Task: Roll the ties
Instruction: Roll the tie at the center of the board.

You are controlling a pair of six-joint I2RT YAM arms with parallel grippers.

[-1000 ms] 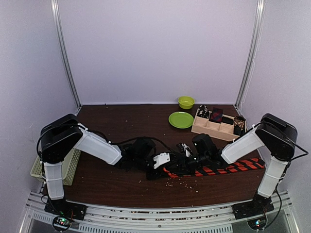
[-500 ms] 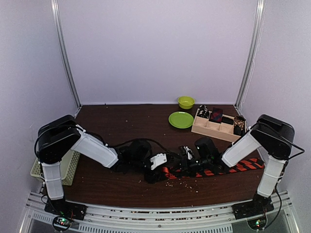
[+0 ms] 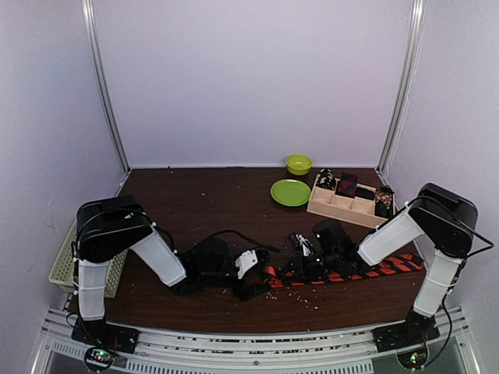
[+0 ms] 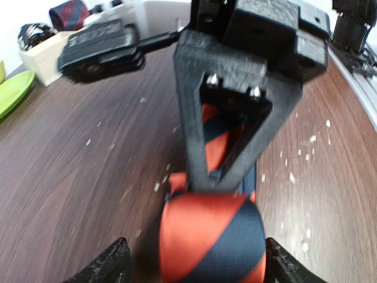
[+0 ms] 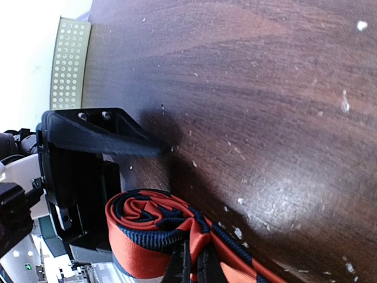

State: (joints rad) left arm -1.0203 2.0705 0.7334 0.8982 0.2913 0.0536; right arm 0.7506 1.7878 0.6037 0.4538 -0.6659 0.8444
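Note:
The orange-red tie (image 3: 366,272) with dark stripes lies along the table's front right, its left end rolled up. In the left wrist view that roll (image 4: 207,234) sits between the open left gripper (image 4: 197,268), one fingertip (image 4: 112,264) on each side, with a gap between the left one and the cloth. My right gripper (image 5: 192,266) is shut on the roll's (image 5: 141,233) outer layers, and its black fingers (image 4: 227,124) stand over the roll. In the top view both grippers meet at the roll: left gripper (image 3: 254,282), right gripper (image 3: 291,270).
A wooden box (image 3: 343,205) at the back right holds several rolled ties. A green plate (image 3: 290,192) and a green bowl (image 3: 298,164) sit beside it. A pale mesh basket (image 3: 61,266) stands at the left edge. Pale crumbs dot the table near the tie.
The left gripper opened off the roll and turned a little. The right gripper shut on the rolled end and stayed in place.

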